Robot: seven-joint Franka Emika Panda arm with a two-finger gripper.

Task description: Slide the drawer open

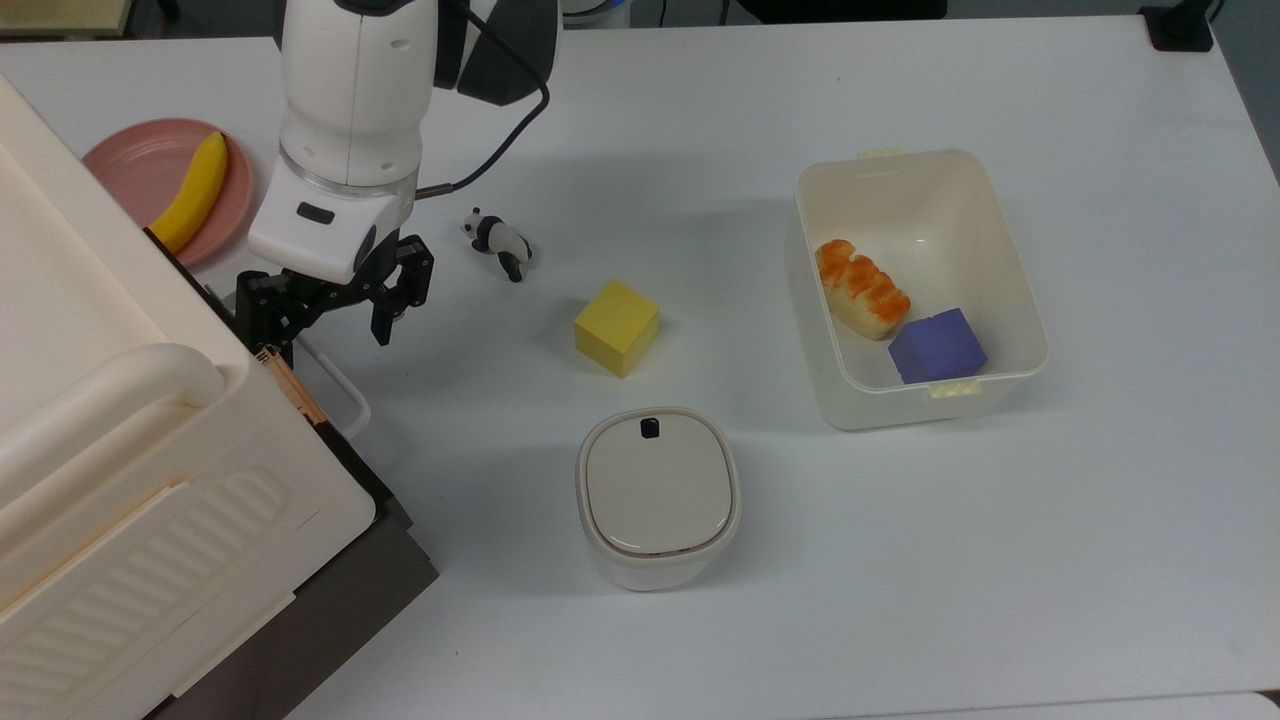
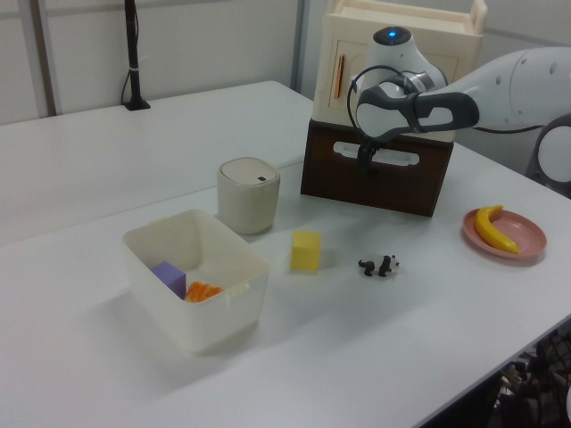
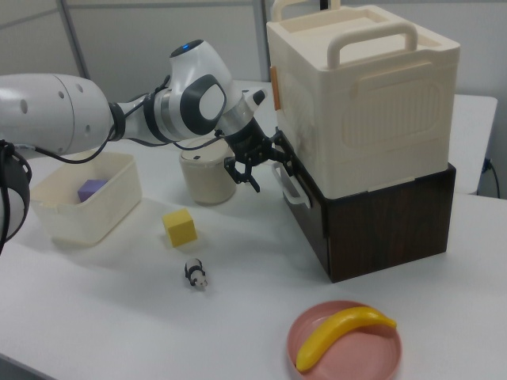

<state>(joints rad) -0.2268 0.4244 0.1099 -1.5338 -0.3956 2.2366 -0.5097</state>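
Observation:
The drawer (image 2: 379, 185) is the dark brown unit under the cream cabinet (image 3: 364, 95); its front (image 3: 311, 215) carries a white loop handle (image 1: 335, 385) (image 2: 399, 159) (image 3: 287, 188). It looks shut, flush with the cabinet. My gripper (image 1: 318, 312) (image 2: 367, 162) (image 3: 259, 164) is open near the middle of the handle, toward the end farther from the pink plate. In the top view one black finger (image 1: 258, 325) lies close to the drawer front and the other finger (image 1: 388, 305) lies outside the handle bar. I cannot tell whether either finger touches the bar.
A pink plate (image 1: 130, 165) holds a banana (image 1: 192, 192) beside the cabinet. A toy panda (image 1: 497, 241), a yellow block (image 1: 616, 326) and a lidded cream bin (image 1: 657, 495) sit in front of the drawer. A white tub (image 1: 1020, 300) holds a purple block and a toy bread.

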